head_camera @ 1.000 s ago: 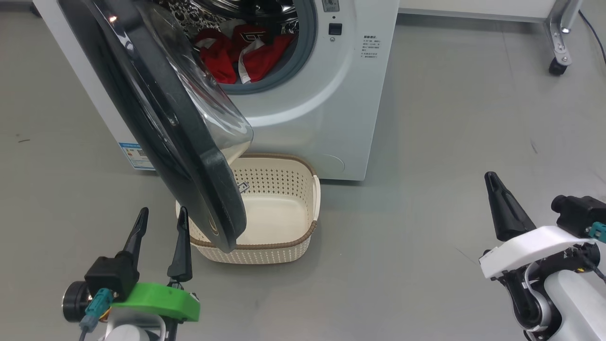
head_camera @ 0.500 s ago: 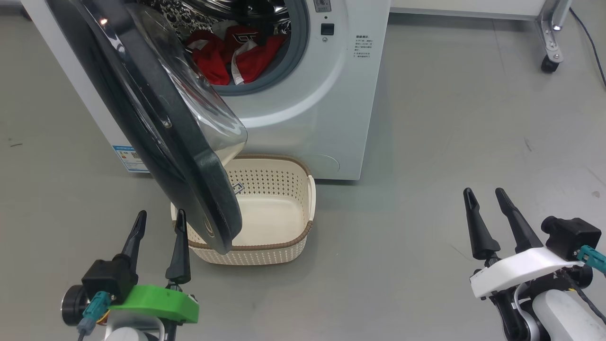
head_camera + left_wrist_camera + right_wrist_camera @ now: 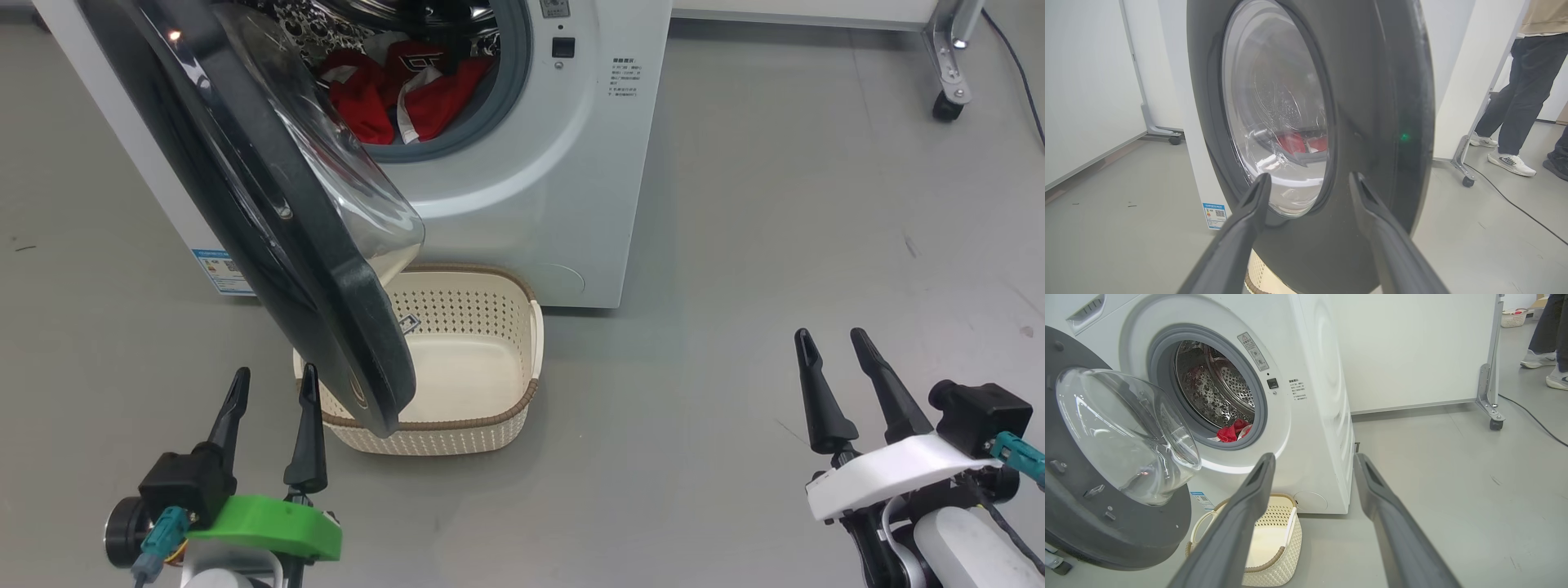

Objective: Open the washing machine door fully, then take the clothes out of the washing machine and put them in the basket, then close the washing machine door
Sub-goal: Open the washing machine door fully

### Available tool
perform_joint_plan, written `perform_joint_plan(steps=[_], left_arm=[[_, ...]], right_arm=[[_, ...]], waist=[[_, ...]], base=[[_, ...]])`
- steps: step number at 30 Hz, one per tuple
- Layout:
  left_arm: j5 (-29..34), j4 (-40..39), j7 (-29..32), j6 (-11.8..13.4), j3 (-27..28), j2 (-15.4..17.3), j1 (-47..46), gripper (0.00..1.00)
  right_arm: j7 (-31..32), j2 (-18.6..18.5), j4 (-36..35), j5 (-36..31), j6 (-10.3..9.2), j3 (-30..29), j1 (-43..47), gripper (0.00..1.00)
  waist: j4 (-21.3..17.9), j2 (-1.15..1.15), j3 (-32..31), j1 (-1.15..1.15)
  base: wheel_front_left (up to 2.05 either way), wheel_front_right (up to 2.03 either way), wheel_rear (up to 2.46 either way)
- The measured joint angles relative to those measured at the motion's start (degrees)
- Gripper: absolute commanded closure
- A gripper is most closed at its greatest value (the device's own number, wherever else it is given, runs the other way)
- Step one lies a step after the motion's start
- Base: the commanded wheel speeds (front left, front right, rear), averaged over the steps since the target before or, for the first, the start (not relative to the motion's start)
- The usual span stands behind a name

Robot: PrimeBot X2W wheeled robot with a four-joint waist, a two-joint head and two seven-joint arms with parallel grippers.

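Observation:
The white washing machine (image 3: 522, 180) stands ahead with its black-rimmed door (image 3: 269, 220) swung out toward me, partly open, its glass bowl (image 3: 1122, 433) bulging over the cream basket (image 3: 498, 416) on the floor below. Red clothes (image 3: 400, 90) lie in the steel drum (image 3: 1216, 388). My left gripper (image 3: 273, 384) is open and empty, just left of the door's lower edge; the left wrist view has the door (image 3: 1372, 102) close in front of the left gripper (image 3: 1308, 181). My right gripper (image 3: 829, 343) is open and empty over bare floor at the right; the right gripper (image 3: 1312, 459) points toward the machine's front corner.
A wheeled white panel frame (image 3: 951, 73) stands at the back right with a cable on the floor (image 3: 1531, 416). A person's legs and shoes (image 3: 1511, 155) are behind the machine's right side. Grey floor (image 3: 775, 204) spreads wide to the right.
The right gripper went from shut to open and dropped slightly lower in the head view. The camera shifted a little; the door, basket and left gripper kept their places.

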Motion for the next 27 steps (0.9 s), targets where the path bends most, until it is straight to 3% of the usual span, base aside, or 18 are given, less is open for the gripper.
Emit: perform_joint_plan(steps=[27], left_arm=[[0.92, -0.14, 0.0, -0.53, 0.93, -0.26, 0.15, 0.0]], right_arm=[[-0.07, 0.65, -0.73, -2.15, 0.08, -1.41, 1.03, 0.0]], waist=[[0.12, 0.0, 0.49, 0.0]], base=[[0.0, 0.0, 0.0]])
